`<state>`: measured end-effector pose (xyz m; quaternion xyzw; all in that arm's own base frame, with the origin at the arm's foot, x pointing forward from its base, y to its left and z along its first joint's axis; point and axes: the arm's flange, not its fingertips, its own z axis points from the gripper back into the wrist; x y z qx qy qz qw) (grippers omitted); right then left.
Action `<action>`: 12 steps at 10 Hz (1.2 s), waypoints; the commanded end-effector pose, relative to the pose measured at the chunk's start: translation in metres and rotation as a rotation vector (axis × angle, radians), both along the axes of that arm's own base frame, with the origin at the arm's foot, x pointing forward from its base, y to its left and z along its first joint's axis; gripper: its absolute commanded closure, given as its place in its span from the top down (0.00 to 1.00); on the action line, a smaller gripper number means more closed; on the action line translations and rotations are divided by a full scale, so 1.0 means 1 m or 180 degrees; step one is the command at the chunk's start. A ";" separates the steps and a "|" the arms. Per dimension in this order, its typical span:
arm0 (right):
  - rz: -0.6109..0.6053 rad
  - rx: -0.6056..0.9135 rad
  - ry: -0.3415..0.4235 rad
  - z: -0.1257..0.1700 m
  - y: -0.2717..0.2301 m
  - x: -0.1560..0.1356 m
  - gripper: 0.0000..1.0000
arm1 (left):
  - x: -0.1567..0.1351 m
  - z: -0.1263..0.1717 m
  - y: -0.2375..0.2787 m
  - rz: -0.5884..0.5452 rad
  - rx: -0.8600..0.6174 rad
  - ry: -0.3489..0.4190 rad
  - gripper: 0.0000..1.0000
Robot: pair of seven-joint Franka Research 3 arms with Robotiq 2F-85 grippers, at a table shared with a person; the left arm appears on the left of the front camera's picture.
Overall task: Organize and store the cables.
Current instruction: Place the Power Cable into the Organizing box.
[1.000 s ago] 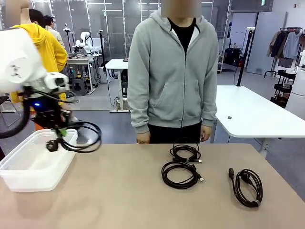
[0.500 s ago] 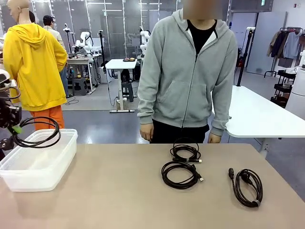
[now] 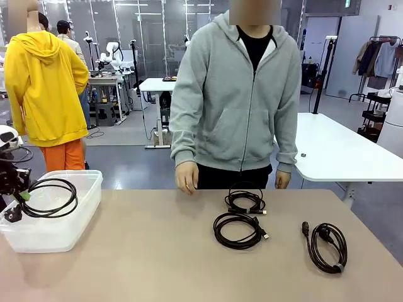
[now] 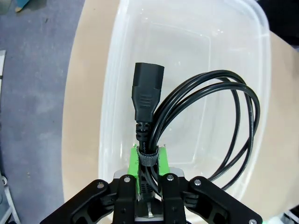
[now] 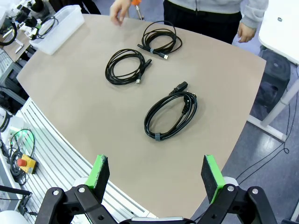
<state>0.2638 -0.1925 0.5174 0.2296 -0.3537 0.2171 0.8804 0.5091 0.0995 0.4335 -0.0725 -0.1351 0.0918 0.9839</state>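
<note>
Left wrist view — cable poised over the bin

The left claw points down, pinching a coiled cable at its strap over the clear bin at the surface's left edge. Released off-centre, the loop could drape over the rim. The right claw hangs spread — three cables lie toward the right edge.

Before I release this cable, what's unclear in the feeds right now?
Front view: left gripper cut off by the left edge.
Left wrist view: held cable's other end hidden behind the gripper; contact with the bin floor unclear.
Right wrist view: farthest cable's plugs too small.
</note>
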 end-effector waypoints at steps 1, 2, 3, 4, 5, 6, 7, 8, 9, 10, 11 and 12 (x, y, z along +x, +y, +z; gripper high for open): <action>0.0049 -0.0001 -0.0044 0.000 -0.001 0.000 1.00 | 0.008 0.002 -0.004 0.0111 0.0000 -0.0127 0.18; 0.0049 -0.0001 -0.0044 0.000 -0.001 0.000 1.00 | 0.000 0.000 0.000 0.0000 0.0000 0.0000 0.18; 0.0049 -0.0001 -0.0044 0.000 -0.001 0.000 1.00 | 0.000 0.000 0.000 0.0000 0.0000 0.0000 0.18; 0.0049 -0.0001 -0.0044 0.000 -0.001 0.000 1.00 | 0.000 0.000 0.000 0.0000 0.0000 0.0000 0.18; 0.0049 -0.0001 -0.0044 0.000 -0.001 0.000 1.00 | 0.000 0.000 0.000 0.0000 0.0000 0.0000 0.18; 0.0049 -0.0001 -0.0044 0.000 -0.001 0.000 1.00 | 0.000 0.000 0.000 0.0000 0.0000 0.0000 0.18; 0.0049 -0.0001 -0.0044 0.000 -0.001 0.000 1.00 | 0.003 -0.006 -0.001 0.0013 0.0016 -0.0009 0.18; 0.0049 -0.0001 -0.0044 0.000 -0.001 0.000 1.00 | 0.010 -0.014 -0.001 -0.0104 -0.0021 0.0056 0.18; 0.0049 -0.0001 -0.0044 0.000 -0.001 0.000 1.00 | 0.015 -0.020 -0.003 -0.0127 -0.0075 0.0067 0.18; 0.0049 -0.0001 -0.0044 0.000 -0.001 0.000 1.00 | 0.021 -0.029 -0.005 -0.0132 -0.0032 0.0092 0.18; 0.0049 -0.0001 -0.0044 0.000 -0.001 0.000 1.00 | 0.023 -0.040 -0.009 -0.0161 -0.0105 0.0140 0.18; 0.0049 -0.0001 -0.0044 0.000 -0.001 0.000 1.00 | 0.024 -0.049 -0.013 -0.0190 -0.0148 0.0181 0.18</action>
